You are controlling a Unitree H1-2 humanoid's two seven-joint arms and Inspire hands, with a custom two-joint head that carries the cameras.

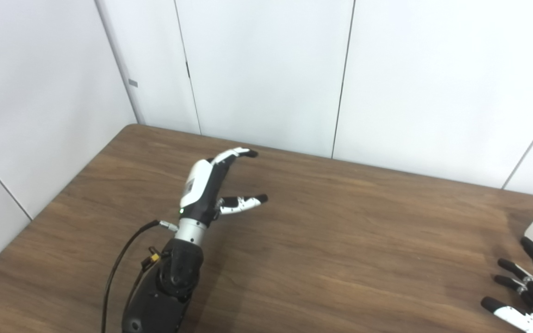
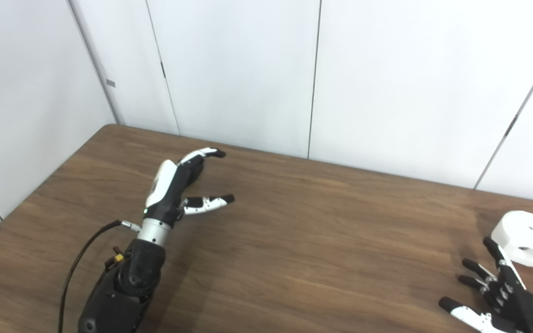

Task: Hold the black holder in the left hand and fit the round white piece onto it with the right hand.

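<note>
The left robot hand (image 2: 174,182) hovers over the brown wood-grain bench (image 2: 303,240), fingers spread and holding nothing. The right robot hand (image 2: 495,289), low at the right edge, is likewise splayed and empty. Just beyond its fingertips, one round white plastic piece with holes (image 2: 525,238) sits on the bench. White wall panels (image 2: 248,69) enclose the corner.

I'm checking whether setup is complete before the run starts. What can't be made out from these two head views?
- Black holder: in neither view.
- Round white piece: whole in the right eye view; cut by the right edge in the left eye view.
- Right hand: palm and wrist cut by the bottom-right corner.
- Left hand: open, its palm side faces away.
</note>
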